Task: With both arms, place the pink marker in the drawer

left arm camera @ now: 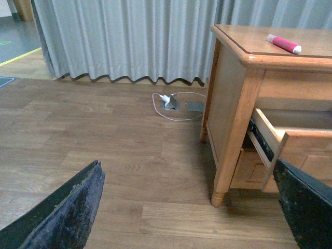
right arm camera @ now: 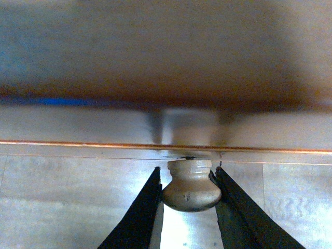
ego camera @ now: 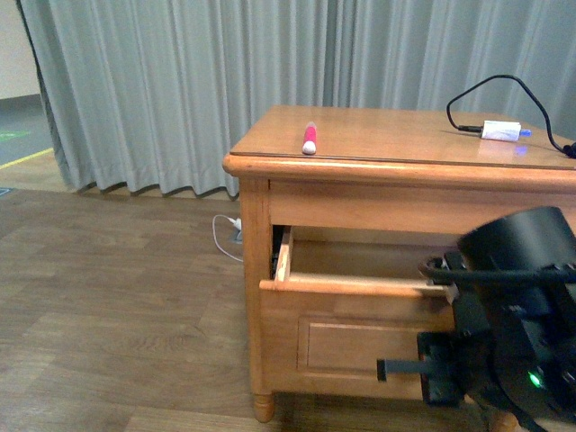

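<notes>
Starting nearest the cameras, we find the right tool [right arm camera: 188, 171] clamped on the knob [right arm camera: 191, 192] of the drawer [ego camera: 360, 286], one black finger [right arm camera: 140, 212] pressed to each side of it. In the front view the right arm [ego camera: 522, 297], with a small green light lit, covers the right part of the drawer front, so the tool itself is hidden there.

The left tool [left arm camera: 187, 166] is over the floor [left arm camera: 104, 135], off the desk's [left arm camera: 228, 104] side and touching nothing. Its jaws stand wide apart with nothing between them.

The drawer is pulled partly out of the desk. What shows of its inside is bare wood; the right part is hidden behind the arm.

The marker [ego camera: 310, 138] lies on the desk top, near the front edge and toward the left side of the front view, whitish cap end toward the front. It is well apart from both tools.

Farther back on the top, toward the right, a white charger [ego camera: 500, 130] lies with a black cable [ego camera: 504, 85] looping behind it.

Behind the desk hangs a grey curtain [ego camera: 180, 90]. A white cord [left arm camera: 168, 101] lies on the floor at its foot.
</notes>
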Tool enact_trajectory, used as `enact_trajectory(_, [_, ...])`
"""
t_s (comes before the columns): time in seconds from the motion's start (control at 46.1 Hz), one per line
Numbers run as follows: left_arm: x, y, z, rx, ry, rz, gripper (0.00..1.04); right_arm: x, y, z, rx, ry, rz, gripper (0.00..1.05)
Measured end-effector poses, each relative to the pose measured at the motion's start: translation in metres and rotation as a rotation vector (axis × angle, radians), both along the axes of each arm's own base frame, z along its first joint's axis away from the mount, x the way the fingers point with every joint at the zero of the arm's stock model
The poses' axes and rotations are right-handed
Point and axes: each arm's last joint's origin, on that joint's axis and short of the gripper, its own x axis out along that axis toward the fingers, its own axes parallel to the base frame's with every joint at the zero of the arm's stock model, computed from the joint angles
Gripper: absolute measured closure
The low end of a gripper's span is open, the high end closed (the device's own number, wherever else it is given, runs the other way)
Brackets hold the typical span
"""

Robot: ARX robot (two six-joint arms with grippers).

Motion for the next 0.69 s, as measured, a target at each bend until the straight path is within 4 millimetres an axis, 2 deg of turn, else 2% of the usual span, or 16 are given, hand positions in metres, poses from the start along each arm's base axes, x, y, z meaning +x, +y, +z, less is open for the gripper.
enact_trajectory(0.065, [0.000,0.000,0.000,0.000,0.000,0.000,0.06,-0.023,-0.001,0.001,0.020,0.025,0.016,0.81])
enact_trajectory(0.173, [0.000,0.000,0.000,0.000,0.000,0.000,0.06,-0.046,-0.002,0.005,0.018,0.030,0.030,0.64])
enact_trajectory(0.26, [0.000,0.000,0.000,0.000,0.000,0.000,0.06,-0.056,-0.002,0.013,0.033,0.016,0.029,0.54])
enact_trajectory(0.39, [0.000,0.000,0.000,0.000,0.000,0.000,0.06,-0.071,-0.003,0.033,0.070,-0.026,0.022,0.34])
enact_trajectory(0.455, [0.000,0.000,0.000,0.000,0.000,0.000,0.06,-0.089,-0.005,0.054,0.100,-0.063,0.023,0.18])
enact_trajectory(0.52, [0.000,0.000,0.000,0.000,0.000,0.000,0.06,-0.104,-0.008,0.072,0.117,-0.098,0.025,0.07])
enact_trajectory(0.694, [0.000,0.000,0.000,0.000,0.000,0.000,0.06,-0.139,-0.017,0.115,0.132,-0.210,0.023,0.08])
